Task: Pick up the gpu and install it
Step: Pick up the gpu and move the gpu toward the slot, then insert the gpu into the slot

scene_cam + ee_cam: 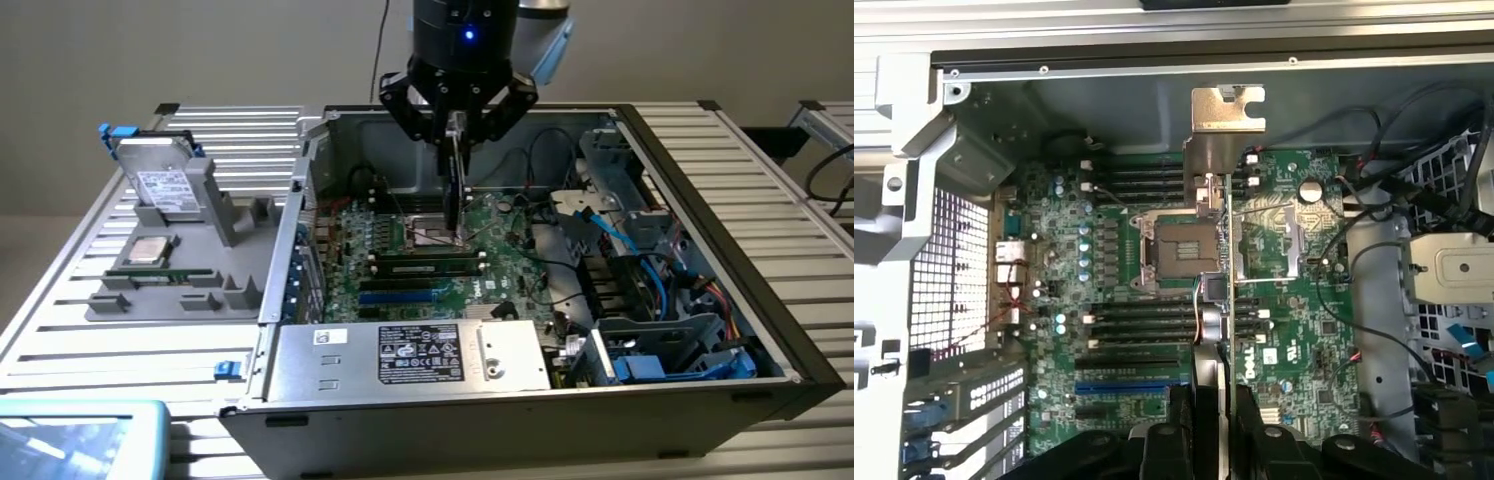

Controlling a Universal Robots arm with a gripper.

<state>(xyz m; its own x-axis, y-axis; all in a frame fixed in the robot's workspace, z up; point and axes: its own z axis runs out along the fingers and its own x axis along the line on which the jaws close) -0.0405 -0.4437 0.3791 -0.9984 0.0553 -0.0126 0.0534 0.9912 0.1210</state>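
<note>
The gpu hangs edge-on and upright inside the open computer case, its lower edge just above the green motherboard near the empty processor socket. My gripper is shut on the card's upper edge. In the wrist view the gpu is a thin line running away from my gripper, ending in its metal end bracket close to the case wall. The black fingers clamp it from both sides. Below it lie the motherboard and the socket.
A grey parts holder at the exterior view's left carries a silver drive box and a square processor chip. The power supply fills the case's near side. Drive cage and blue cables crowd the exterior view's right.
</note>
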